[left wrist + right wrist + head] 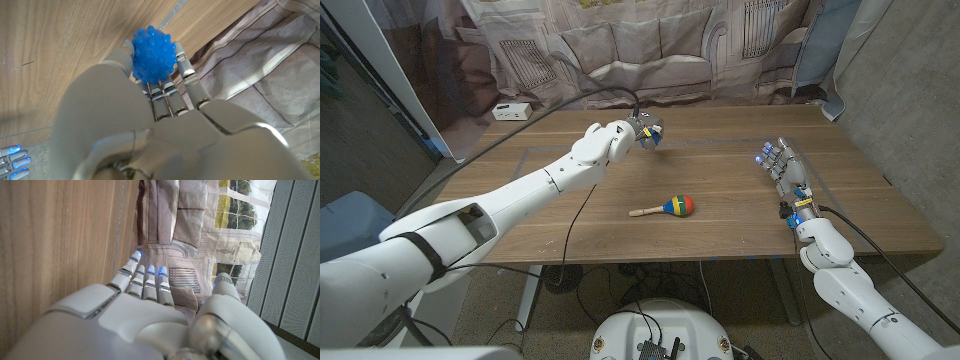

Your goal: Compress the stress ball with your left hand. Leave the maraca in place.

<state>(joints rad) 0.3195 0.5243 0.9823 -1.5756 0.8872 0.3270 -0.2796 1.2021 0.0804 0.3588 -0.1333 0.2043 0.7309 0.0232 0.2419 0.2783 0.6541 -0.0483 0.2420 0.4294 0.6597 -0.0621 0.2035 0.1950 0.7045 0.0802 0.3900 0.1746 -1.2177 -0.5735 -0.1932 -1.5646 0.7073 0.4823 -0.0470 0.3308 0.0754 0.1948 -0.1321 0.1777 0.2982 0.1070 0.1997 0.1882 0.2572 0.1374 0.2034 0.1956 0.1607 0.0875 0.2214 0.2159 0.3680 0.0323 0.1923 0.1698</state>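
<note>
My left hand reaches over the far middle of the table and grips a blue knobbly stress ball, fingers curled around it. In the head view the ball is mostly hidden inside the hand. A maraca with a red, yellow, green and blue head and a pale wooden handle lies on the table's middle, nearer me than the left hand. My right hand stands at the right side of the table, fingers straight and apart, holding nothing. The right wrist view shows the same hand with its fingers extended.
A white box with cables sits at the table's far left corner. A printed curtain hangs behind the far edge. A black cable runs down over the table's front edge. The wooden table is bare around the maraca.
</note>
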